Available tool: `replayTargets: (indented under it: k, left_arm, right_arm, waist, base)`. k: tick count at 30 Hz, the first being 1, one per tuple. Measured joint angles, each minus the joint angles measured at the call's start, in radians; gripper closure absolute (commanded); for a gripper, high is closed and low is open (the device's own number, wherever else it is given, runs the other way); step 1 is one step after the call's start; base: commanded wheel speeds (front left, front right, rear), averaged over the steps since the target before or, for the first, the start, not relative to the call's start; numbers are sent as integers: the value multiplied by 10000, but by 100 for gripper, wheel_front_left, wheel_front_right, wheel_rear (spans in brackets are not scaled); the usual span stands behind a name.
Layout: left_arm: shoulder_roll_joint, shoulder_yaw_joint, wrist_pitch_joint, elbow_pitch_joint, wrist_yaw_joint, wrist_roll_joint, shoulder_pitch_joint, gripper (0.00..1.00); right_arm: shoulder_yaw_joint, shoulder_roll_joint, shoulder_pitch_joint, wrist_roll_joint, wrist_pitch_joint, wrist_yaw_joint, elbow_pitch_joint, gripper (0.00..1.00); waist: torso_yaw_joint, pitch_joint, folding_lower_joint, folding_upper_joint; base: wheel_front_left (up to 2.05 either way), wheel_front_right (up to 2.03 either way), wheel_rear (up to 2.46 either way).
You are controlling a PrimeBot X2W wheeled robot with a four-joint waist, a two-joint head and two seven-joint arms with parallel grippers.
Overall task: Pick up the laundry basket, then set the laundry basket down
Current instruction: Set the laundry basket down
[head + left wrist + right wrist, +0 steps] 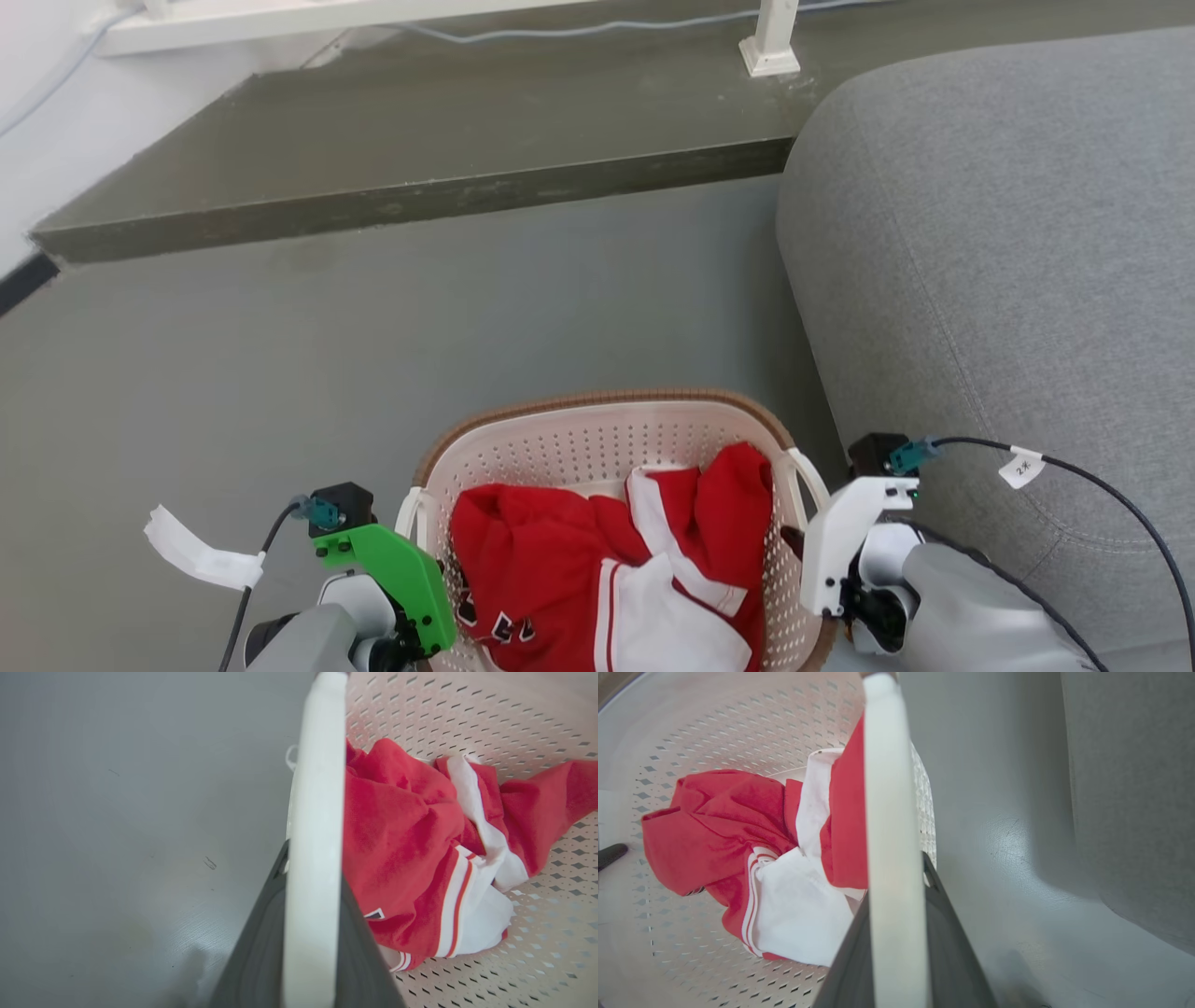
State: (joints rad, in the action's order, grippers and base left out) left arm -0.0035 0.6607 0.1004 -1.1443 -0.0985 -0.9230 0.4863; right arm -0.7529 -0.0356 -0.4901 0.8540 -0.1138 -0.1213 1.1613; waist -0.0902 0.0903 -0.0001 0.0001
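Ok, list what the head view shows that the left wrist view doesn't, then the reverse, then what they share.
Head view adds: the grey sofa on the right, the raised dark step beyond, and the brown rim.
Left wrist view adds: a close look at the left pincer, its dark fingers on either side of the white loop handle.
Shared: the laundry basket, the red-and-white garment lying in it, and the grey floor.
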Motion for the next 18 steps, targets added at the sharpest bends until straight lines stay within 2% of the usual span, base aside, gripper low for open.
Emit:
replayTargets:
  k: [18]
  left_arm:
    - [36, 25, -537, 198, 165, -52, 759, 100]
  right_arm:
    - [-50, -42, -1109, -27, 401, 84, 88, 100]
  waist:
    - [47, 1231, 0, 0]
  base:
    - [0, 0, 0]
